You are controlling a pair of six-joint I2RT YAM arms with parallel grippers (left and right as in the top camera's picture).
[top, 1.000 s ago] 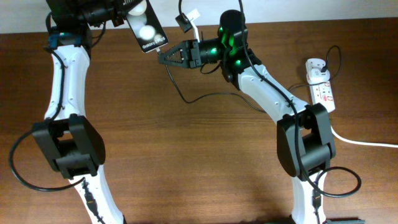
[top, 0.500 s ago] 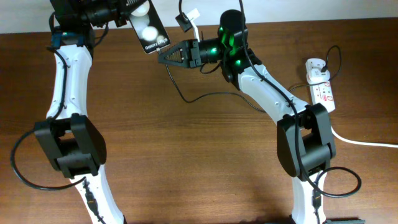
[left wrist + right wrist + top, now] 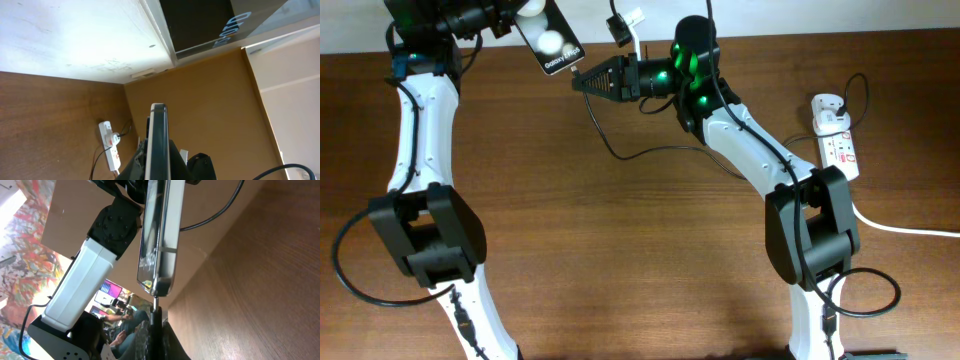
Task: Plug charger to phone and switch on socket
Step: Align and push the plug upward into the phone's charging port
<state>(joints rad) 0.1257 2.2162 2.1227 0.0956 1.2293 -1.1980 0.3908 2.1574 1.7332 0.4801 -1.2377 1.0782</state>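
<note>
My left gripper (image 3: 515,18) is shut on the black phone (image 3: 552,40) and holds it in the air at the table's far edge, text end toward the right arm. In the left wrist view the phone (image 3: 158,145) shows edge-on between the fingers (image 3: 158,172). My right gripper (image 3: 582,80) is shut on the charger's plug tip (image 3: 155,302), which touches the phone's lower end (image 3: 160,235). The black cable (image 3: 620,155) trails over the table to the white adapter (image 3: 828,108), plugged into the white socket strip (image 3: 840,145) at the right.
The socket strip's thick white cord (image 3: 910,228) runs off the right edge. The strip also shows in the left wrist view (image 3: 111,150). A white tag (image 3: 632,18) hangs near the right arm. The left arm's white link (image 3: 85,280) fills the right wrist view's left side.
The phone has shifted slightly up and left. My right gripper has moved toward it, so the plug tip now meets the phone's lower end.
</note>
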